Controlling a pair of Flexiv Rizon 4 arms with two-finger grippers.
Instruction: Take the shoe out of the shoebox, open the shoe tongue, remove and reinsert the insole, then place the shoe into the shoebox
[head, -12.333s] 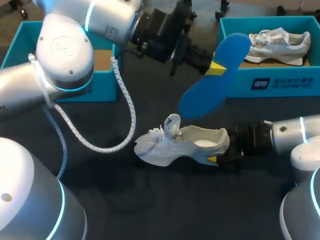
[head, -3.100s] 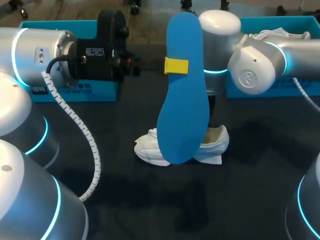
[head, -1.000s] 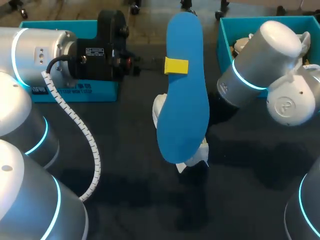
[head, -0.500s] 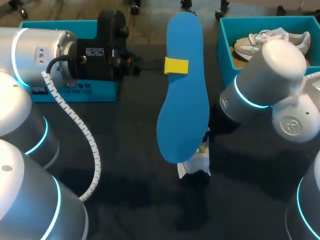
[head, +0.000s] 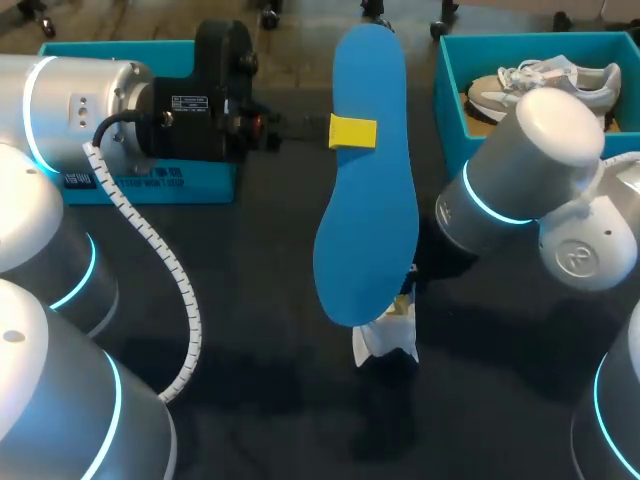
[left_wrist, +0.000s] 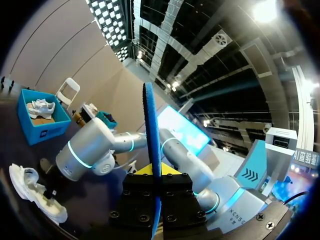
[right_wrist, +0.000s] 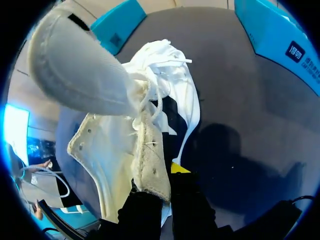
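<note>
The blue insole (head: 366, 210) looks like a thin foam sheet. It is light and bendy, and I judge it would buckle if pushed from its far end. It is best held flat across its width near the middle, as it is here. The left hand (head: 352, 131) is closed on it face to face, with 1 yellow tip showing on the blue. It holds the insole roughly level, well above the worktop (head: 250, 330). In the left wrist view the insole runs edge-on straight out between the 2 fingers. The left arm (head: 90, 100) comes in level from the side.

The white shoe (right_wrist: 150, 110) is light and soft-walled, with loose laces (right_wrist: 167, 54) that could snag. I judge the padded rim of its opening to be the firmest place to grip. The right hand (right_wrist: 161, 180) is closed on that rim, pinching it from 2 sides. In the head view the shoe sits low under the insole's lower end, well apart from the shoebox (head: 450, 110). I cannot tell whether it touches the worktop. The right arm (head: 530, 170) slants down toward it.
</note>
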